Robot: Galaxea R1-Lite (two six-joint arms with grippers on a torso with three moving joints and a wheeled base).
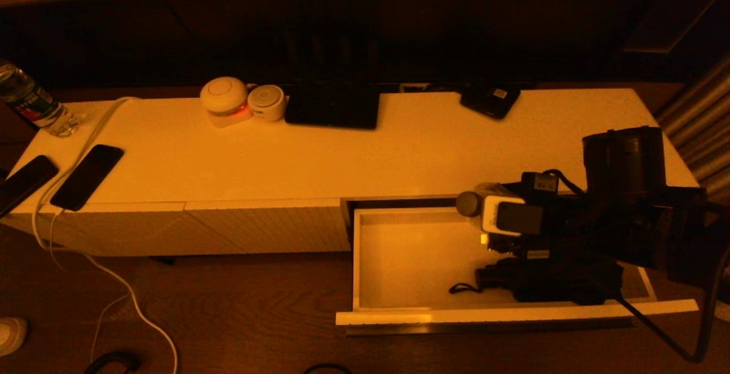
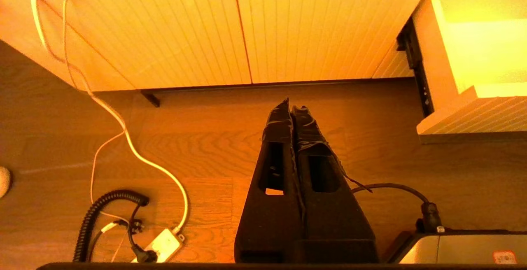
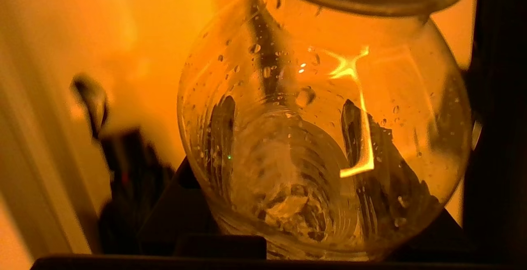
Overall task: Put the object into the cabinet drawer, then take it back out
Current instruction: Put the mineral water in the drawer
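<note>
Reaching in from the 3 o'clock edge of the head view, the right arm stretches level over the pulled-out cabinet drawer (image 1: pixel 365 260), its right gripper (image 1: pixel 485 214) pointing toward 9 o'clock above the drawer's back edge. Its fingers (image 3: pixel 370 154) pinch a clear plastic bottle (image 3: pixel 321 130) between them (droplets cling inside the wall), and the bottle's capped end shows at the gripper's tip, held above the drawer rather than resting in it. A dark bundle with a strap (image 1: pixel 547 280) lies on the drawer floor toward 5 o'clock, below the arm.

The left gripper (image 2: pixel 293 109) hangs low over the wooden floor (image 2: pixel 206 146) in front of the ribbed cabinet front, fingers pressed together.

On the white counter (image 1: pixel 410 157) a water bottle (image 1: pixel 31 103) stands at the 10 o'clock corner, two dark phones (image 1: pixel 85 177) lie near 9 o'clock with a white cable (image 1: pixel 85 146) running off the edge to the floor, and two round white devices (image 1: pixel 225 97) sit beside a dark tablet (image 1: pixel 332 106) near 12 o'clock. A small dark box (image 1: pixel 490 100) lies toward 1 o'clock.
</note>
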